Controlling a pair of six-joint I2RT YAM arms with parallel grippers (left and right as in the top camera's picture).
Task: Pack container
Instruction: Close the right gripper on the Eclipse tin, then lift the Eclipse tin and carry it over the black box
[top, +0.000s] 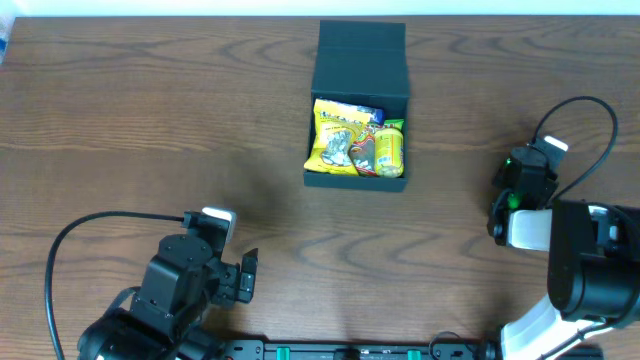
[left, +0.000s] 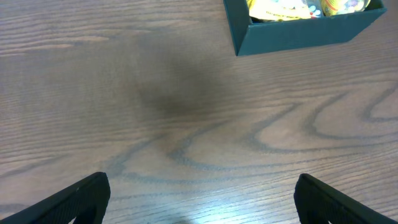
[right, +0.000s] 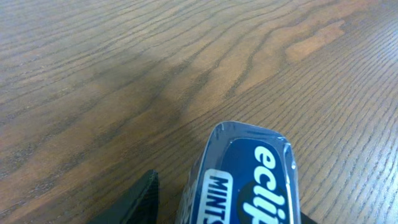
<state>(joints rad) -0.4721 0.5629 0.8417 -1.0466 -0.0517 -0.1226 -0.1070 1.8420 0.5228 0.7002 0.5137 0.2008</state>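
Near edge, left side: your left gripper (top: 247, 275) hovers low over the bare wood-grain tabletop (top: 150, 120). In the left wrist view its two dark fingers (left: 81, 199) sit at the bottom corners of the frame, spread wide apart with only wood between them. It holds nothing and touches nothing. A black cable (top: 90, 225) loops out behind the left arm.

Midway back, right side: your right gripper (right: 227, 202) is down at the tabletop, well to the right of the box. In the right wrist view a blue mint tin (right: 249, 168) with white lettering lies flat on the wood between the fingers. One dark finger (right: 142, 202) stands just beside the tin's left edge with a thin strip of tabletop showing between them. The other finger is almost out of frame, so you cannot tell whether the tin is pinched or only bracketed. The overhead view does not show the tin, as the arm covers it.

Further back, centre: the container (top: 355, 182) sits on the tabletop, well apart from both arms, its lid (top: 362, 60) open and folded back on the far side. Inside lie a yellow snack packet (top: 338, 135) on the left and a smaller green-and-yellow tub on the right, with a red packet between them. The left wrist view catches the container's near corner at the top right.
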